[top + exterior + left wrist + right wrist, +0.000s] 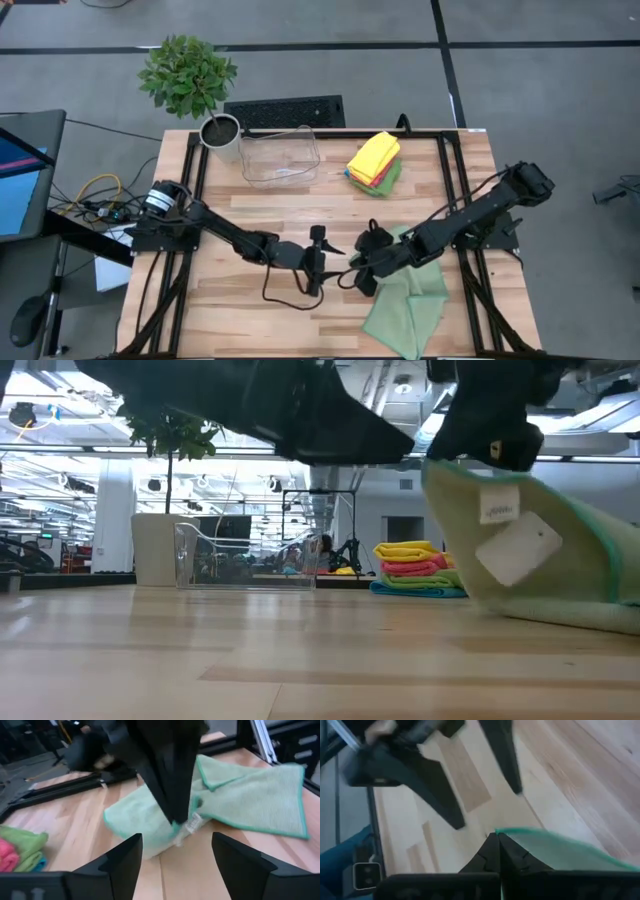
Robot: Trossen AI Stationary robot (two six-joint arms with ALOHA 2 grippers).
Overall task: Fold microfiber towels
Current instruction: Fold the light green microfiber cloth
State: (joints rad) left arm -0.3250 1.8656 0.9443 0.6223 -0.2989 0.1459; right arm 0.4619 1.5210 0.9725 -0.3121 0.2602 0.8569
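The wooden table (pixel 250 215) carries everything, and on its near right part lies the largest loose thing, a pale green towel (pixel 410 300), spread flat toward the front edge with one corner pulled up off the wood. That raised corner is pinched in the right gripper (pixel 362 277), whose fingers are clenched tight together on the cloth's teal-edged hem, as the right wrist view shows; from the low view the towel hangs down from that grip with its white tag (pixel 500 510) dangling just under it, the rest trailing back onto the table. The left gripper (pixel 314 262) sits near the table's middle, just to the left of the lifted corner and apart from it, its fingers spread wide and holding nothing; in the left wrist view the towel lies straight ahead between its two dark fingers (pixel 117 865) but beyond them. At the back of the table stands a clear plastic bin (pixel 280 155), with a white pot (pixel 222 137) holding a leafy plant (pixel 187 72) to its left. To the bin's right rests a small stack of folded towels (pixel 375 160), yellow on top, then pink, green and blue
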